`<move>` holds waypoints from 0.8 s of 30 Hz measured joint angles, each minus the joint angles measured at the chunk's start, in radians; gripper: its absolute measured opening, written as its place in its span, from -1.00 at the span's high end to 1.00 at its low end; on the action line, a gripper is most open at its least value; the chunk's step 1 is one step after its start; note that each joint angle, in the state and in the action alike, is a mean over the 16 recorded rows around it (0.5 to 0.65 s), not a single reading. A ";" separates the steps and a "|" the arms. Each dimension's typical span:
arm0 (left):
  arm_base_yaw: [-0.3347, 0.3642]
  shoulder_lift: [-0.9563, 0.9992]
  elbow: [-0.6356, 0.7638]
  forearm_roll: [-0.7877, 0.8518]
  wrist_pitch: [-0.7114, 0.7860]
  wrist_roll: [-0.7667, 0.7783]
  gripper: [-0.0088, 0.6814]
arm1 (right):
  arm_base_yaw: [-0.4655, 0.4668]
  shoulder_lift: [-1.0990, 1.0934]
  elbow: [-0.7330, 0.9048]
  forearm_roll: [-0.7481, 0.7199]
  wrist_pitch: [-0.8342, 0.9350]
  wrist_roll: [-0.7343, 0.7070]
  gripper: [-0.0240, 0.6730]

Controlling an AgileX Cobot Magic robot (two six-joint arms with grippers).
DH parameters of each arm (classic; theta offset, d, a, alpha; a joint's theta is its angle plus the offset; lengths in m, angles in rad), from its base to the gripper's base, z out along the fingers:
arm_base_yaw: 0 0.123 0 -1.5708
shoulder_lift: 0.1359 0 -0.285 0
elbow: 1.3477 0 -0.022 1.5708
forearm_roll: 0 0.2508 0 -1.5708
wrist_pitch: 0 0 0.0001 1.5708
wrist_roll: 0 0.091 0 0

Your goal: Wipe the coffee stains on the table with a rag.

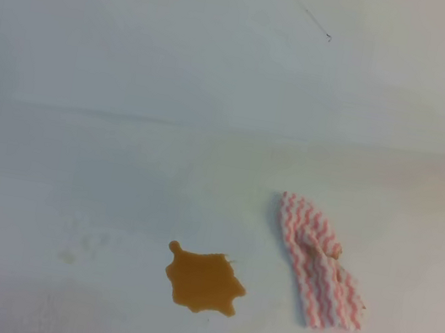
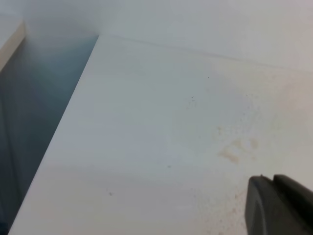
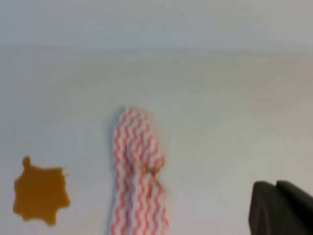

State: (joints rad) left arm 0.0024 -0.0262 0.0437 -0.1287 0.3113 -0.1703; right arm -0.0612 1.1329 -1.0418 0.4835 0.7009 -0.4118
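Observation:
The coffee stain (image 1: 202,280) is an orange-brown glossy puddle on the white table (image 1: 100,180), front centre. It also shows in the right wrist view (image 3: 40,192) at lower left. The rag (image 1: 319,262), pink-red and white zigzag with brown marks, lies crumpled to the right of the puddle, apart from it. It also shows in the right wrist view (image 3: 137,171). The left gripper (image 2: 274,183) shows only as dark fingertips lying together at the lower right, above bare table. The right gripper (image 3: 276,188) looks the same, to the right of the rag, holding nothing. Neither gripper shows in the exterior high view.
Faint pale brown smudges (image 1: 81,247) mark the table left of the puddle; they also show in the left wrist view (image 2: 237,149). The table's left edge (image 2: 63,127) drops to a dark gap. A white wall (image 1: 227,39) stands behind the table.

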 joint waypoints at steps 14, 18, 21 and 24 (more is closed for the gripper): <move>0.000 0.000 0.000 0.000 0.000 0.000 0.97 | 0.168 0.279 -0.010 -0.089 0.078 -0.268 0.30; 0.000 0.000 0.000 0.000 0.000 0.000 0.97 | 0.274 0.362 -0.033 -0.206 0.067 -0.322 0.12; 0.000 0.000 0.000 0.000 0.000 0.000 0.97 | 0.354 0.429 -0.062 -0.297 0.048 -0.344 0.05; 0.000 0.000 0.000 0.000 0.000 0.000 0.97 | 0.422 0.498 -0.099 -0.374 0.028 -0.348 0.03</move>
State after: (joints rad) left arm 0.0024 -0.0262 0.0437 -0.1287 0.3113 -0.1703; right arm 0.3607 1.6310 -1.1411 0.1098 0.7292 -0.7595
